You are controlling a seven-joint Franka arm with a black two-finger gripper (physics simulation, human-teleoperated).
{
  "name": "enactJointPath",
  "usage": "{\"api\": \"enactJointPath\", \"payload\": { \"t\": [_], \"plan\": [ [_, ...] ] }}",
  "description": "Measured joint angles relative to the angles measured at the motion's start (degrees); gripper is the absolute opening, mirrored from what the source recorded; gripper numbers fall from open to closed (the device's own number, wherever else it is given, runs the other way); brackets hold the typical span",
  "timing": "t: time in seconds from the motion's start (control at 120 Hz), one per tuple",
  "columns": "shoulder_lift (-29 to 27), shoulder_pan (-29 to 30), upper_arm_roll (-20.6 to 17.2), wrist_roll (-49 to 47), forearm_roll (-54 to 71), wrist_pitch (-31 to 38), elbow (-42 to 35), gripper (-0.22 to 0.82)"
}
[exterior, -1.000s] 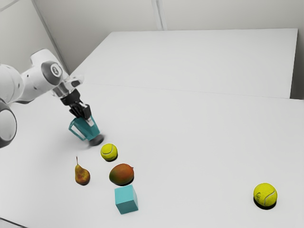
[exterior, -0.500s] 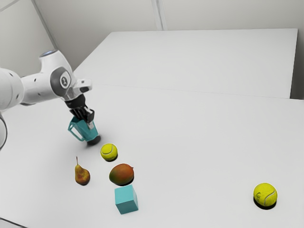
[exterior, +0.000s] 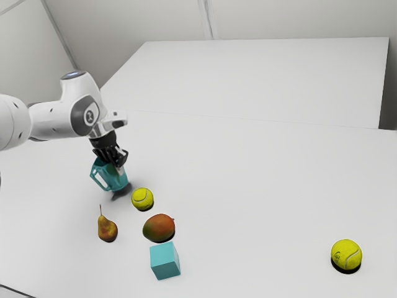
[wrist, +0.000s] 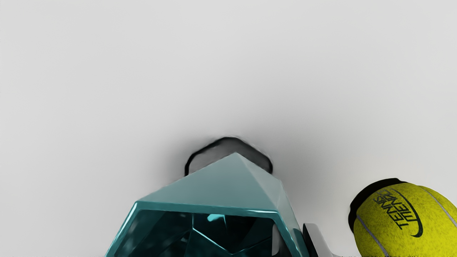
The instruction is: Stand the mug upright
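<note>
At the exterior view's left, my gripper [exterior: 118, 166] points down at the rim of the teal faceted mug [exterior: 112, 177]. The mug's mouth faces up with a slight lean, and its handle is toward the exterior view's left. A dark shadow lies under it; whether its base touches the table I cannot tell. In the wrist view my gripper [wrist: 295, 240] is shut on the wall of the mug [wrist: 217, 189], one finger inside the mouth and the other against the outside. The mug's own body hides its base there.
A tennis ball [exterior: 142, 198] lies close beside the mug, seen as well in the wrist view as a ball [wrist: 407, 221]. Nearby are a pear [exterior: 107, 229], a mango [exterior: 159, 228] and a teal cube [exterior: 165, 261]. Another tennis ball [exterior: 346, 255] is far off at the exterior view's right.
The hand has swung to point more steeply down and sunk a little. Held in it, the mug has come lower and leans less than before. The balls, fruit and cube have stayed put.
</note>
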Motion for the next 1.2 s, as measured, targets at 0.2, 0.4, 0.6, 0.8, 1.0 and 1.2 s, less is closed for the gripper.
{"api": "enactJointPath", "payload": {
  "t": [0.2, 0.4, 0.6, 0.8, 1.0, 1.2],
  "plan": [
    [-0.12, -2.0, 0.35, -3.55, 3.05, 0.14, -0.78, -0.17],
    [0.35, -2.98, 0.39, -6.5, 4.06, 0.23, -0.93, -0.17],
    [0.45, -4.22, 0.39, -8.97, 4.65, 0.47, -1.17, -0.17],
    [0.64, -5.27, 0.4, -11.3, 5.77, 3.48, -3.03, -0.17],
    [1.59, -5.33, 0.42, -12.96, 6.19, 6.07, -3.44, -0.17],
    [1.77, -5.28, 0.47, -13.3, 5.72, 6.95, -3.28, 0.2]
  ]
}}
